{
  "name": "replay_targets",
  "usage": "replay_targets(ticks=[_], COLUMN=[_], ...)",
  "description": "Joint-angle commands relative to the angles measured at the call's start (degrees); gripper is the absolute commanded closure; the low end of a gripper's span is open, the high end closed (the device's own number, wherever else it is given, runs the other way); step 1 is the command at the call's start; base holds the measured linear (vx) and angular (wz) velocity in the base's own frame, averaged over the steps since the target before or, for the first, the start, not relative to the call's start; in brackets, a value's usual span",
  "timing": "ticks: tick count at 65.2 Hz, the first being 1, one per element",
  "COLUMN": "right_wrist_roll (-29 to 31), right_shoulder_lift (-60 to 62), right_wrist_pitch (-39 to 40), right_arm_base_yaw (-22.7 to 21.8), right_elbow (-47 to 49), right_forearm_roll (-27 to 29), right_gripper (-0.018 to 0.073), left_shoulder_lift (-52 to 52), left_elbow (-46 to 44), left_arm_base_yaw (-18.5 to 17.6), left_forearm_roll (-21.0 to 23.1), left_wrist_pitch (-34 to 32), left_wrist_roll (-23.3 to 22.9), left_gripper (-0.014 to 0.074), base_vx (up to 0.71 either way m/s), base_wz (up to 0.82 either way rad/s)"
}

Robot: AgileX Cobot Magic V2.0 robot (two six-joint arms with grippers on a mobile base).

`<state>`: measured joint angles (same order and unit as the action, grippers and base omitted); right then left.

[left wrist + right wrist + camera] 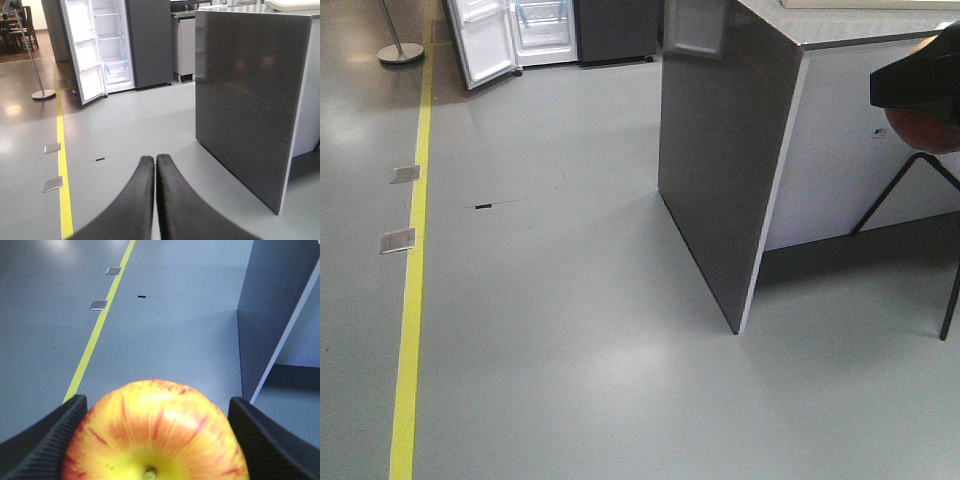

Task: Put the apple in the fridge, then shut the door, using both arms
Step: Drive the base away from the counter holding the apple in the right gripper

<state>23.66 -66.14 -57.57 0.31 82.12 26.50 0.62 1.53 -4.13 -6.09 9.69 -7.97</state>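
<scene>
The apple (155, 435), yellow with red streaks, fills the bottom of the right wrist view, stem end facing the camera. My right gripper (157, 401) is shut on it, one ribbed black finger pressing each side. In the front view the apple (926, 131) shows as a dark red curve under the black gripper body at the right edge. My left gripper (155, 161) is shut with nothing in it, its fingers touching. The fridge (114, 47) stands far across the floor. Its door (84, 55) is swung open, with the white inner face showing. In the front view the fridge (542, 30) is at the top left.
A tall dark grey counter panel (725, 150) juts out just right of centre. A yellow floor line (413, 270) runs along the left with two metal floor plates (398, 240) beside it. A pole stand with a round base (43, 93) is near the fridge. Thin black legs (905, 185) are at the right.
</scene>
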Motion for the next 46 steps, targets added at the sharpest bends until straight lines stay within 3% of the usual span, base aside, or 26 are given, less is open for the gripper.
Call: replay_targets(ticks=[1,46], right_wrist_roll=[0.4,0.4], right_shoulder_lift=[1.2,1.2], right_wrist_pitch=[3.8,3.8], right_arm_base_yaw=[-0.2,-0.2], right_elbow=[1.7,1.7], right_forearm_roll=[1.5,1.5], right_gripper=[0.0381,0.0381], left_shoulder_lift=[0.9,0.9], left_elbow=[0.9,0.9], left_arm_base_yaw=[0.0,0.0], left_forearm_roll=[0.1,0.1], left_wrist_pitch=[-4.1,-4.1], left_wrist_roll=[-0.4,-0.4], left_gripper=[0.0604,0.0604], base_vx=[0.04,0.04], base_wz=[0.16,0.10])
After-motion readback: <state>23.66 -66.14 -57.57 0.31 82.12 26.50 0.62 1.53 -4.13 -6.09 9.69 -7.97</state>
